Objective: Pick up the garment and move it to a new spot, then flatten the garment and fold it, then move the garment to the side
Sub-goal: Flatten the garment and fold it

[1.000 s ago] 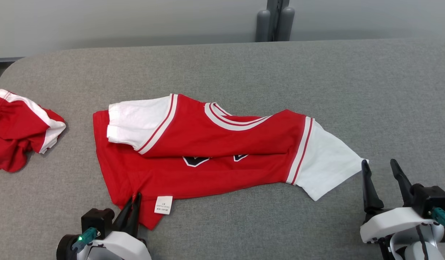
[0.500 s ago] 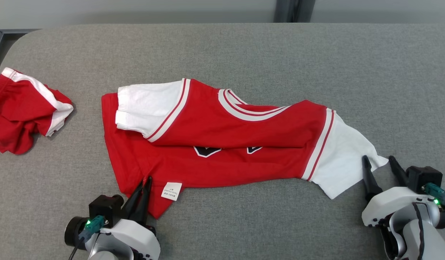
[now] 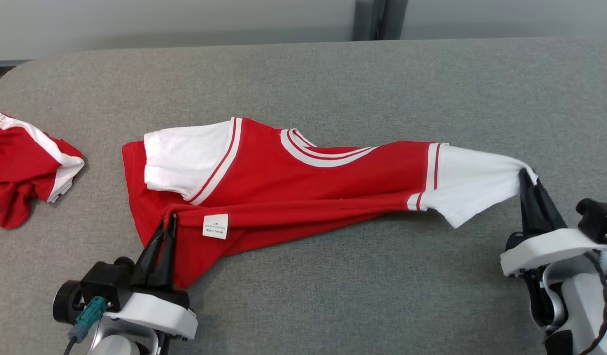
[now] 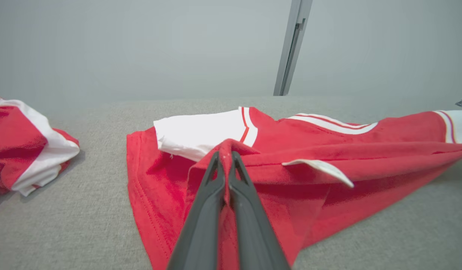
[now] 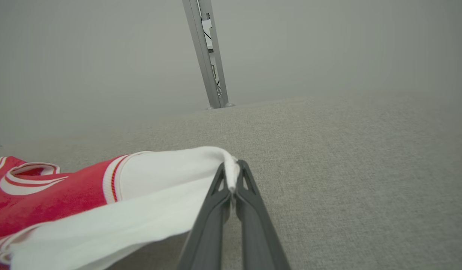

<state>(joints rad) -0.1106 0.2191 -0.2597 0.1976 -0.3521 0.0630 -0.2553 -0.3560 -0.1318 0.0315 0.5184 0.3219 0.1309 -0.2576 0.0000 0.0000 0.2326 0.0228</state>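
Observation:
The garment is a red jersey with white sleeves and a striped collar, lying stretched across the grey table. My left gripper is shut on its red hem beside a small white label; the left wrist view shows the red cloth pinched between the fingers. My right gripper is shut on the tip of the white right sleeve, lifting it off the table; the right wrist view shows the white sleeve clamped at the fingertips.
A second red and white garment lies crumpled at the table's left edge, also in the left wrist view. A grey metal post stands behind the table's far edge. Bare grey table stretches behind and to the right of the jersey.
My right gripper has shut on the white sleeve tip and pulled it up and to the right. My left gripper has lifted the red hem, folding it over the lower part of the jersey.

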